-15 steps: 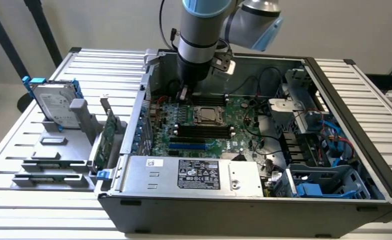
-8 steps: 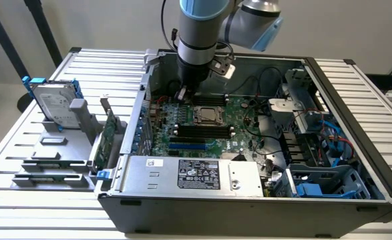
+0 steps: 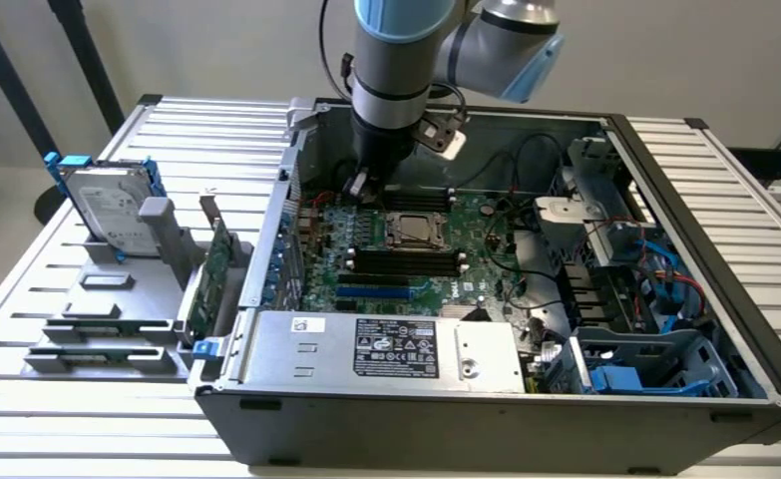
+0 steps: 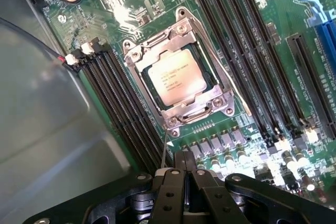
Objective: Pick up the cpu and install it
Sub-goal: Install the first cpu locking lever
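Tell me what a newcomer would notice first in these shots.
The big arm reaching down into the open computer case dominates the middle of the exterior view. Its gripper is shut and close to the silver chip, which sits in a metal socket frame on the green board. On the exterior view's left, a hard drive with blue rails stands in a grey rack.

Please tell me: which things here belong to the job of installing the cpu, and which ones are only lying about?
For the job:
- cpu, sitting inside the socket frame
- tool, shut, close to that frame

Lying about:
- hard drive, standing on the grey rack
- green card on the same rack
- silver box with black label
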Action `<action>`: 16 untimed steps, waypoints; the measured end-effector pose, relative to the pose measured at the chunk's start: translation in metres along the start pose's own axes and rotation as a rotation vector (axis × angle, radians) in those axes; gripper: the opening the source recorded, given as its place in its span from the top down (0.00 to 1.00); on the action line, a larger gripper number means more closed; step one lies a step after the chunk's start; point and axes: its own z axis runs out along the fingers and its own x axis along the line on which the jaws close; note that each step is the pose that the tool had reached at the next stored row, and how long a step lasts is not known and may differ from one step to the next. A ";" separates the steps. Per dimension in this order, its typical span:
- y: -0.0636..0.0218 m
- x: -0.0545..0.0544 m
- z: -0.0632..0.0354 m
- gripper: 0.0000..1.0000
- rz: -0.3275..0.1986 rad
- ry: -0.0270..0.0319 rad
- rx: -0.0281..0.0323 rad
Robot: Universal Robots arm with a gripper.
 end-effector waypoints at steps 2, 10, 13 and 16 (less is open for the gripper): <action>-0.0004 0.000 -0.0006 0.89 0.012 0.0061 0.0102; -0.0033 -0.004 -0.0058 0.89 0.036 0.0152 0.0454; -0.0051 -0.005 -0.0071 0.89 0.041 0.0124 0.0590; -0.0077 -0.007 -0.0080 0.89 0.046 0.0119 0.0785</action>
